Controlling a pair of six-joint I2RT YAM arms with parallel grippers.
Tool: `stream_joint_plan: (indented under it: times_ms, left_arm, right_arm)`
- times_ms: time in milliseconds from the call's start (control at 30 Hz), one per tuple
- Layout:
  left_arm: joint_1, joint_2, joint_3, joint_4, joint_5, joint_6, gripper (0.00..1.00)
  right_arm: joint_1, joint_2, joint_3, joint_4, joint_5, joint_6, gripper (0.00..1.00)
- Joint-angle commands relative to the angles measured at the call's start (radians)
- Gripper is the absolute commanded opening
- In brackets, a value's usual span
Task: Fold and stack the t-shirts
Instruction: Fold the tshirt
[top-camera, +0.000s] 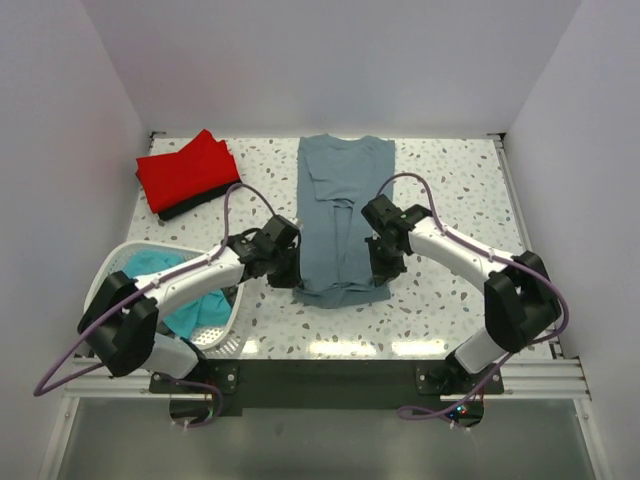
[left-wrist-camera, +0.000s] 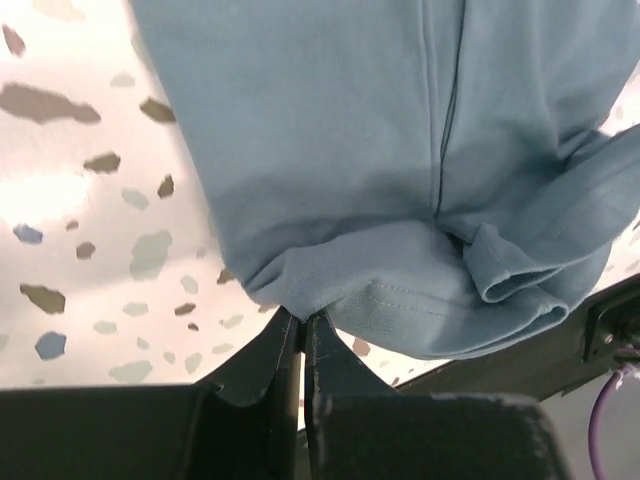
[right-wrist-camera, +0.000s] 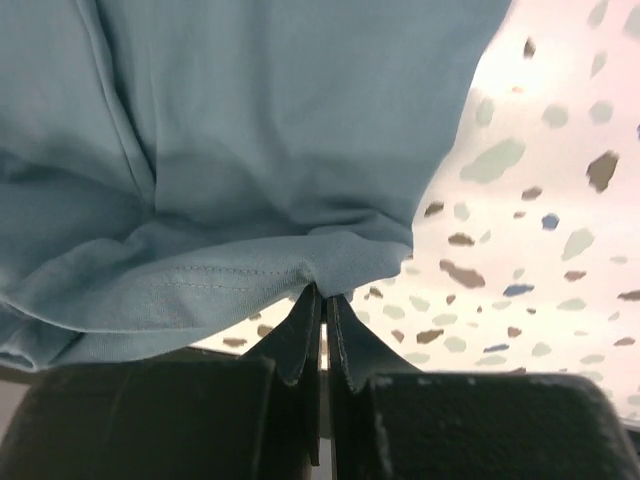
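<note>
Top external view: I see the left gripper (top-camera: 289, 274) and right gripper (top-camera: 381, 270) each pinching a near hem corner of the t-shirt (top-camera: 345, 200), which lies on the table (top-camera: 455, 190), stretching lengthwise away from both.

Top view looks down from behind onto the whole worktop (top-camera: 460, 170). Both wrist views sit close, low, facing opposite near corners of the shirt (top-camera: 345, 180).
</note>
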Motion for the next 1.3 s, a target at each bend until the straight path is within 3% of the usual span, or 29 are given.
stream_joint_plan:
  times_ms: [0, 533, 1267]
  left_arm:
    - [0.024, 0.026, 0.064, 0.074, -0.025, 0.043, 0.0]
    - [0.096, 0.207, 0.242, 0.163, -0.175, 0.084, 0.0]
    - [0.247, 0.451, 0.45, 0.212, -0.06, 0.168, 0.0]
  right_arm:
    - [-0.031, 0.045, 0.091, 0.043, 0.066, -0.012, 0.0]
    - [-0.157, 0.236, 0.309, 0.107, 0.129, -0.083, 0.0]
    - [-0.231, 0.429, 0.571, 0.058, 0.14, -0.129, 0.0]
